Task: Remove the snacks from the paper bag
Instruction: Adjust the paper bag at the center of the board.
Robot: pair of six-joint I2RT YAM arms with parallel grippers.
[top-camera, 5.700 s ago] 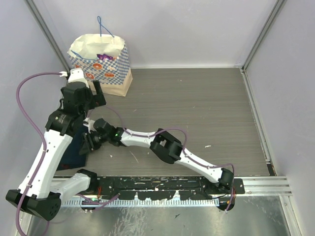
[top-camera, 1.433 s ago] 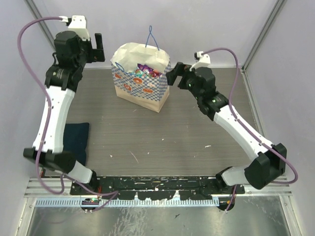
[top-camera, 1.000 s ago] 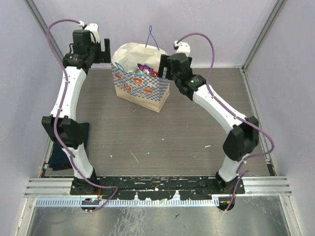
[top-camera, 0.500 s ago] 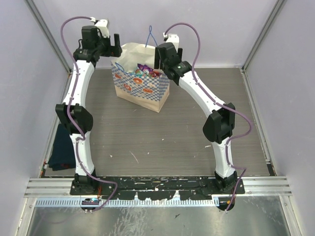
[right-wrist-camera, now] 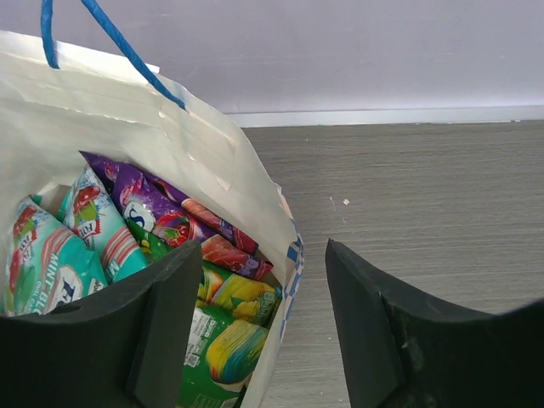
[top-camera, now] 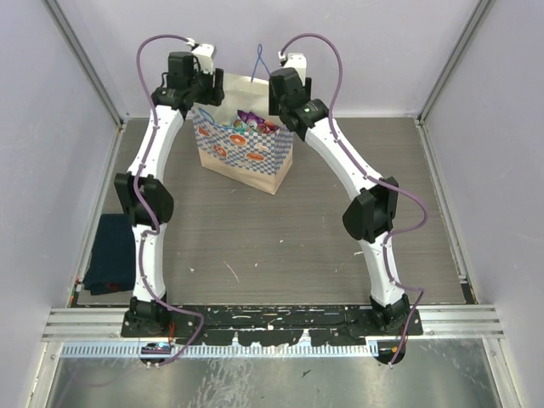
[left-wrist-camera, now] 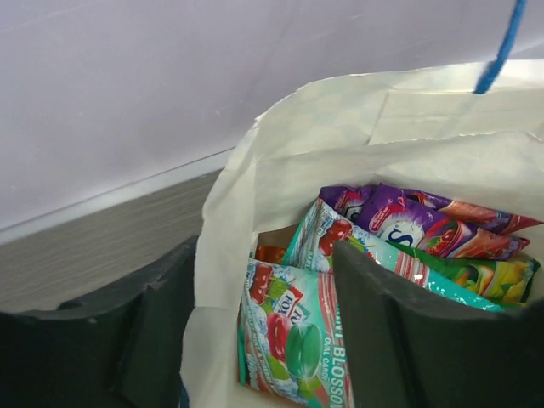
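The paper bag (top-camera: 246, 157) stands upright at the back of the table, its mouth open. Inside lie the snacks (top-camera: 255, 121): teal packets (left-wrist-camera: 293, 340), a purple one (left-wrist-camera: 399, 212) and a yellow-green one (right-wrist-camera: 229, 340). My left gripper (left-wrist-camera: 262, 255) is open and straddles the bag's left wall (left-wrist-camera: 217, 280), one finger outside it and one inside over the teal packets. My right gripper (right-wrist-camera: 262, 251) is open astride the bag's right wall (right-wrist-camera: 255, 195), with its left finger over the packets and its right finger outside. Neither holds anything.
A dark blue folded cloth (top-camera: 110, 263) lies at the table's left edge. The bag's blue cord handle (top-camera: 259, 64) sticks up between the two wrists. The back wall is close behind the bag.
Both arms have reached further back and to the right, bringing each gripper over a rim of the bag. The left jaws have narrowed and the right jaws have widened somewhat. The bag has moved rightward, toward the middle of the back.
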